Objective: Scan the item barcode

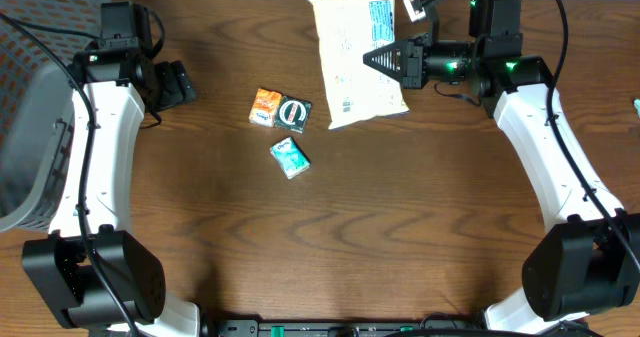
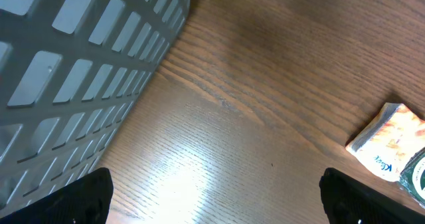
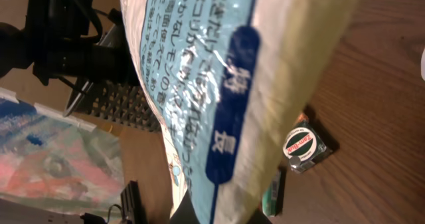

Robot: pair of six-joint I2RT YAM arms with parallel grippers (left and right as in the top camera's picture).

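holding white bag [image 1: 355,57] over wood table [image 1: 400,227] | right hand [image 1: 385,59] clamped on it | left hand [image 1: 188,82] apart near basket [image 1: 30,107]

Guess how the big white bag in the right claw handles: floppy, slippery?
Likely floppy: the white bag looks like a soft pillow pack pinched at one edge by the right claw. Probably slippery; its film shines.

The near side of the table [image 1: 400,247] has lots of room. Three small packs [image 1: 293,113] sit mid-table. A big bag [image 1: 355,62] blocks the far middle, and a basket [image 1: 30,107] blocks the left.
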